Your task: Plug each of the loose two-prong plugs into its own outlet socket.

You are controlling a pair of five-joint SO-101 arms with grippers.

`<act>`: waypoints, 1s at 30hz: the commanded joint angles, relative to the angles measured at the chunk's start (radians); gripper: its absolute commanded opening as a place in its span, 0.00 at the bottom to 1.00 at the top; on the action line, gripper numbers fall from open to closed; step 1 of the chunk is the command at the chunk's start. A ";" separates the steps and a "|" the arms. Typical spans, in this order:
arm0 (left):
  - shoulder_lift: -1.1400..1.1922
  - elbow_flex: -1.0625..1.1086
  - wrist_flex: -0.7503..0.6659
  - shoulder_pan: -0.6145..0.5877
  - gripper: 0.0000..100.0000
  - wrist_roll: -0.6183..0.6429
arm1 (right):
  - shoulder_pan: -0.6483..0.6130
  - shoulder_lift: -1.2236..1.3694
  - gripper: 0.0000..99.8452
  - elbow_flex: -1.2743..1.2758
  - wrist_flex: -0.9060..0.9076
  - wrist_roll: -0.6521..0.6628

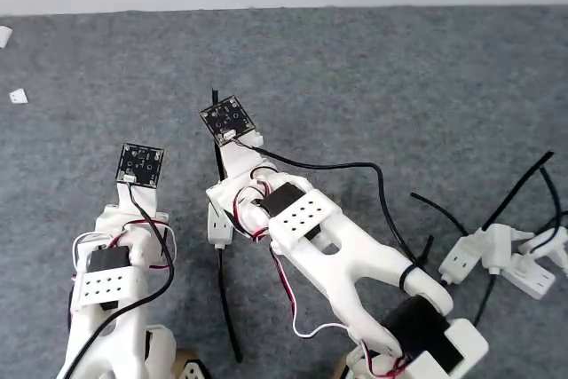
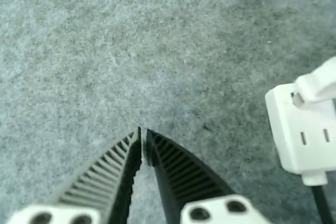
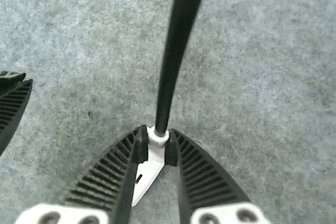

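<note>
My right gripper [image 3: 156, 132] is shut on a white two-prong plug [image 3: 148, 172]. The plug's black cord [image 3: 176, 51] runs straight away from the fingers. A white outlet socket [image 1: 216, 224] lies on the grey mat under the right arm, and its own black cord [image 1: 227, 317] trails toward the near edge. That socket [image 2: 300, 129] sits just to the side of my left gripper [image 2: 143, 132], with two slots showing. A white piece [image 2: 319, 80] overlaps its far corner. The left gripper is shut with nothing in it, low over bare mat. One left finger [image 3: 10, 109] shows beside the right gripper.
Several white plugs and sockets [image 1: 493, 253] with tangled black cords [image 1: 515, 188] lie at the right side of the mat. Two small white scraps [image 1: 18, 95] sit at the far left. The far half of the grey mat [image 1: 355, 68] is bare.
</note>
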 commanded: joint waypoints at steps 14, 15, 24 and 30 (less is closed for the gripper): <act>-0.018 -0.010 -0.029 -0.018 0.01 0.011 | -0.015 -0.012 0.01 0.064 0.008 0.081; -0.018 -0.010 -0.029 -0.018 0.01 0.011 | -0.019 -0.008 0.01 0.064 0.010 0.091; -0.018 -0.012 -0.029 -0.018 0.01 0.011 | -0.035 -0.015 0.01 0.086 0.031 0.138; -0.018 -0.012 -0.029 -0.018 0.01 0.011 | 0.007 -0.076 0.01 0.072 0.030 0.094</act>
